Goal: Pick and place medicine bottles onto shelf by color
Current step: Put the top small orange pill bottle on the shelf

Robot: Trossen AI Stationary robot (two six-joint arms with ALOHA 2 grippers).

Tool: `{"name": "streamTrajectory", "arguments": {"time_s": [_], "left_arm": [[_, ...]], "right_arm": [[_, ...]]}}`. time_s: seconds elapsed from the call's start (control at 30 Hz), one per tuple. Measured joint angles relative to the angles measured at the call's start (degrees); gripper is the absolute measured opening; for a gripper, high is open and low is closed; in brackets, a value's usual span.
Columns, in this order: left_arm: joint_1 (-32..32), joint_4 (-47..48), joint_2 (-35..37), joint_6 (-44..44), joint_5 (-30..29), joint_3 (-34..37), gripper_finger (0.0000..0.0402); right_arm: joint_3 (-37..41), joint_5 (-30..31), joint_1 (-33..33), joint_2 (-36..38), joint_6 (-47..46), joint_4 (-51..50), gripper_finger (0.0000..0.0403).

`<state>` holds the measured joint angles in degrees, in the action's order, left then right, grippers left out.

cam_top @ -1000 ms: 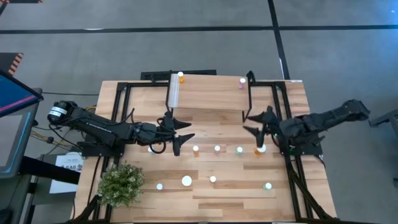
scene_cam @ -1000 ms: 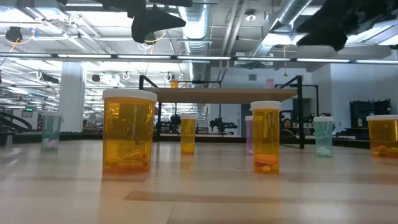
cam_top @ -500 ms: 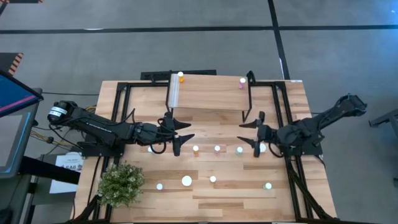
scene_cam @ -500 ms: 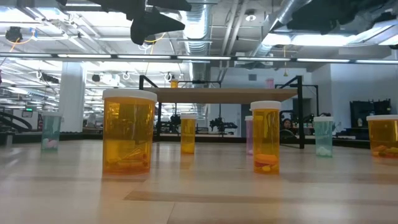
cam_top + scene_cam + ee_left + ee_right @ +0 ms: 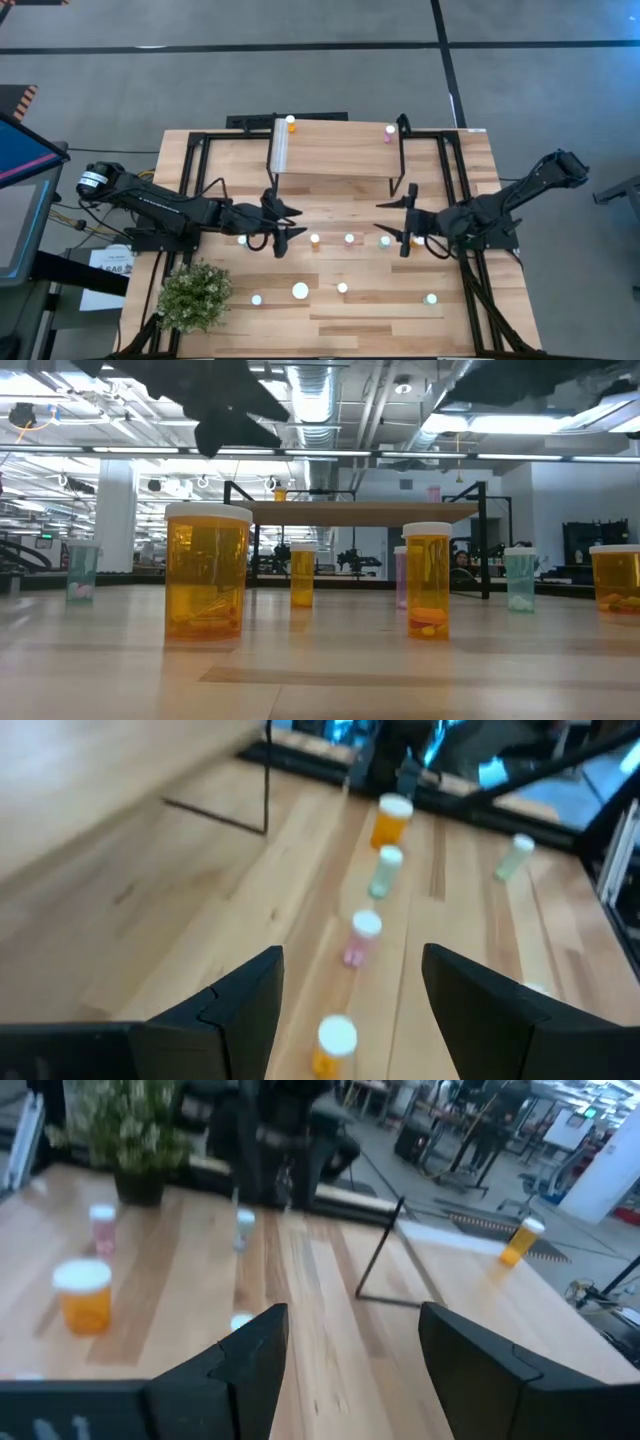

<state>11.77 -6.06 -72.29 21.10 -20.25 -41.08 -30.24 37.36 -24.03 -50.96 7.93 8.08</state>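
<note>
You can see the shelf [image 5: 335, 150] at the back of the table [image 5: 380, 315]. It has a light wood top and thin black legs. One orange bottle [image 5: 290, 123] and one pink bottle [image 5: 389, 132] stand on it, well apart. More little bottles [image 5: 349, 239] with white caps stand in a row in front of the shelf. Your left gripper [image 5: 281, 224] hangs above one end of the row, fingers spread, holding nothing. Your right gripper [image 5: 404, 222] hangs above the other end, also spread and empty. A big orange bottle [image 5: 207, 572] stands nearest the low camera.
</note>
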Motion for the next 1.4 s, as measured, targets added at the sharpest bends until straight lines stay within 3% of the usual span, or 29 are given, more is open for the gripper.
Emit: {"name": "streamTrajectory", "arguments": {"time_s": [0.27,0.73,1.4], "left_arm": [[0.0,-1.5,-9.9,-1.6,4.8,-0.3,0.0227],[-2.4,6.2,-23.0,-3.8,9.4,-10.3,0.0227],[-2.8,10.6,-24.4,-2.9,6.8,-11.9,0.0256]], "right_arm": [[0.0,0.0,0.0,0.4,0.1,2.2,0.0249],[0.0,0.0,0.0,0.3,-0.4,1.3,0.0249],[0.0,0.0,0.0,0.3,-0.4,1.3,0.0249]]}}
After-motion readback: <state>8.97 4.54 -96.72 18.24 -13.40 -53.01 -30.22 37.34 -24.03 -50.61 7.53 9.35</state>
